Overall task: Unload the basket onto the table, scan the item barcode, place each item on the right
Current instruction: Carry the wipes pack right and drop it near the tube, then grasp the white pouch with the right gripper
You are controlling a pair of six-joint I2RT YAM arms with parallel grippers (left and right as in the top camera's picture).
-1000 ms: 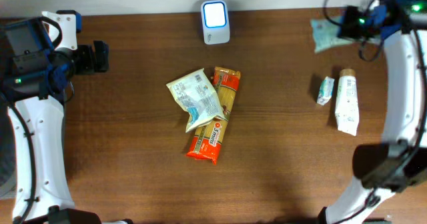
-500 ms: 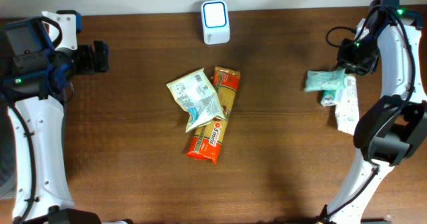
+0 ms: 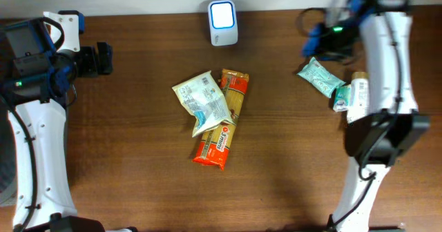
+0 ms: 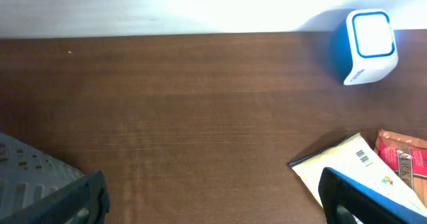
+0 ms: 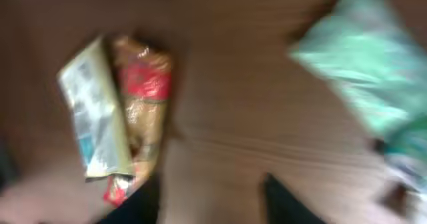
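The white and blue scanner (image 3: 223,22) stands at the table's back middle, also seen from the left wrist as the scanner (image 4: 367,37). A mint green packet (image 3: 319,76) lies flat at the right, just below my right gripper (image 3: 316,42). In the blurred right wrist view the right gripper (image 5: 212,181) is open with only bare wood between its fingers, and the green packet (image 5: 360,64) lies apart at the upper right. My left gripper (image 3: 103,59) rests at the far left; its wrist view shows the left gripper (image 4: 212,184) open and holding nothing.
A cream packet (image 3: 202,102) overlaps an orange pasta packet (image 3: 224,125) at the table's middle. A white tube (image 3: 358,101) and a small packet (image 3: 338,95) lie right of the green packet. The table's back edge runs just behind the scanner.
My right arm swung left from the back right corner, carrying the green packet down to the table beside the tube. Its jaws opened and let the packet go. The left arm stayed still.
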